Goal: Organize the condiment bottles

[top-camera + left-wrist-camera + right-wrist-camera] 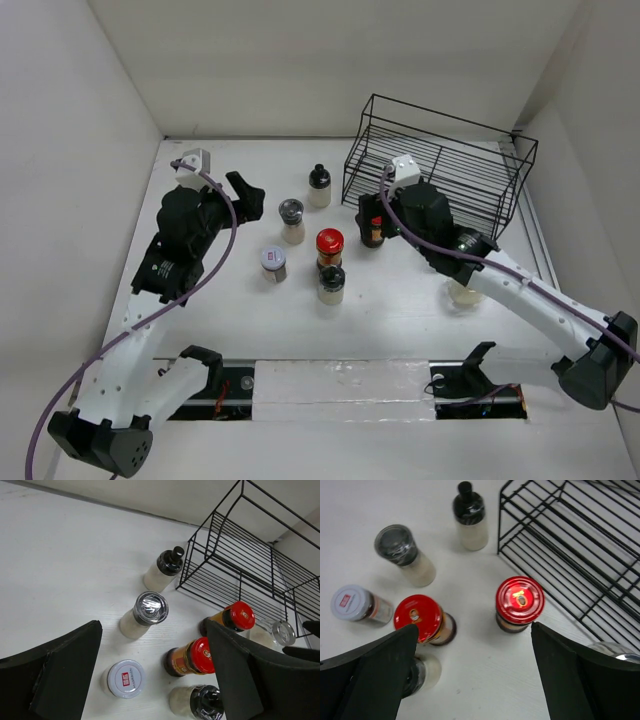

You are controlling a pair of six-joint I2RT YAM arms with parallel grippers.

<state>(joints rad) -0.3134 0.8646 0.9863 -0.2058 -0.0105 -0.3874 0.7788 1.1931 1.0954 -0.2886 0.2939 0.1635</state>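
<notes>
White tabletop [400, 330] is carrying the bottles [292, 222], most standing in a loose group just left of the rack [440, 165]. We are keeping the left hand [152, 625] open and empty above them. The right hand [474, 627] is gaping wide, empty, above a red-lidded jar [520, 600].

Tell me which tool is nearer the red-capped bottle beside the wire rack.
Right. The right tool hangs open just over the red-capped bottle; the left tool sits well away on the robot's left.

Upright condiment bottles [329, 246], red, black and grey lids, loosely clustered
</notes>
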